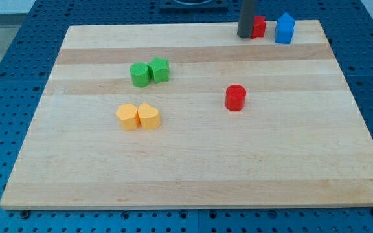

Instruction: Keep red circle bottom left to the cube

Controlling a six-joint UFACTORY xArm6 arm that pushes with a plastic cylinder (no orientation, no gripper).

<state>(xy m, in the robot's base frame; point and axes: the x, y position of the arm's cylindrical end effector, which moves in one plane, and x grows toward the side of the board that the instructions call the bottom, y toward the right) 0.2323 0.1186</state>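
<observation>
My tip [246, 36] stands at the far edge of the board [193, 175], touching a red block [259, 26], with a blue block [285, 28] just right of it. The red circle [236, 98] sits alone, open board on all sides. 2 green blocks [149, 72] and 2 yellow blocks [138, 116] cluster left; the near half lies open.

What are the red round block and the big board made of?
The red round block looks like painted wood or maybe plastic: its colour is even and smooth, with only a dull shine, so I can't be sure which. The board looks like bare wood: pale planks side by side with grain lines running across. My tip is far off, beside the small red block.
</observation>
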